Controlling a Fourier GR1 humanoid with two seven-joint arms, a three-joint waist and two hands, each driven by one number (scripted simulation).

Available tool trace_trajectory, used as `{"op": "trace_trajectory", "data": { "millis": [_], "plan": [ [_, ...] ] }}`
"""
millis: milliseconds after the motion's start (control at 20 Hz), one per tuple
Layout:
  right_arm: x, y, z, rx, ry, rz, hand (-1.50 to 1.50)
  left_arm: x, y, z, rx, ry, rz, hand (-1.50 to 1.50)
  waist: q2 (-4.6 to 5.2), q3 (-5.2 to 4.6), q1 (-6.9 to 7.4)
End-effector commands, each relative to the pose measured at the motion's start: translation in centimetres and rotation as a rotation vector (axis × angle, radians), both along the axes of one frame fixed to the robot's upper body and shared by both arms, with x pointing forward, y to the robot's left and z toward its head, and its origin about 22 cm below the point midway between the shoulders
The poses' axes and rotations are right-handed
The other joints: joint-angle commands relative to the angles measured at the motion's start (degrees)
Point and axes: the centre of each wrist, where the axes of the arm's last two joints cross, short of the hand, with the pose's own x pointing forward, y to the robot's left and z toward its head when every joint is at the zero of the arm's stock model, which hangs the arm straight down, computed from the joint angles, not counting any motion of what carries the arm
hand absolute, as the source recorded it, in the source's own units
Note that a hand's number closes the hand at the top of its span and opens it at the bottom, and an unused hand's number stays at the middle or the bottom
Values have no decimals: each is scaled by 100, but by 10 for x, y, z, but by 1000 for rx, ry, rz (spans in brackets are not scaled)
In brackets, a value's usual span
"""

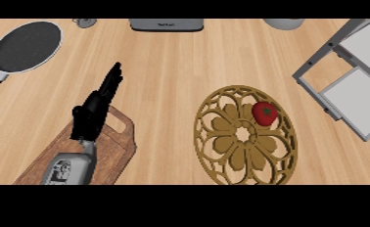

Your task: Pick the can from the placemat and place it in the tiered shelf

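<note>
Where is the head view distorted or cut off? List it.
Head view: even light, no glare on the counter; the round placemat looks stretched taller than wide; the can is seen from steeply above; the tiered shelf is cut by the right edge.

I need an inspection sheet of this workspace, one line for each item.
Surface: pale wood counter.
Job's things: red can on the round brown openwork placemat, near its upper right; grey tiered shelf at the right edge, apart from the placemat.
Clutter: wooden cutting board lower left; dark round pan upper left.
Hands: left hand open, fingers straight, above the board's edge, holding nothing; right hand not in view.
Cables: nothing seen.
Surroundings: grey appliance at the far edge; two small objects beside it, too cropped to name.
</note>
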Motion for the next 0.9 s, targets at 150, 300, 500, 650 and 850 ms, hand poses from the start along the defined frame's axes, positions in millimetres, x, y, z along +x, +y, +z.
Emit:
{"op": "trace_trajectory", "data": {
  "millis": [150, 300, 500, 650, 850],
  "plan": [
    [43, 5, -23, -77, -54, -62, 150, 0, 23, -3, 9, 4, -14, 0, 12, 1, 52],
    [56, 8, -37, -150, -138, -10, 150, -1, -2, -11, -12, 7, -16, 0, 13, 2, 46],
    [81, 4, -50, -96, -106, -33, 150, 2, 8, -9, -1, 2, -5, 0, 6, 0, 13],
    [95, 16, -54, 197, -124, 99, 150, 5, -13, -13, 9, -2, -14, 0, 20, 0, 34],
    [109, 0, -63, 222, -104, 97, 150, -4, -5, 2, 8, -2, -16, 0, -1, 3, 29]
  ]
}}
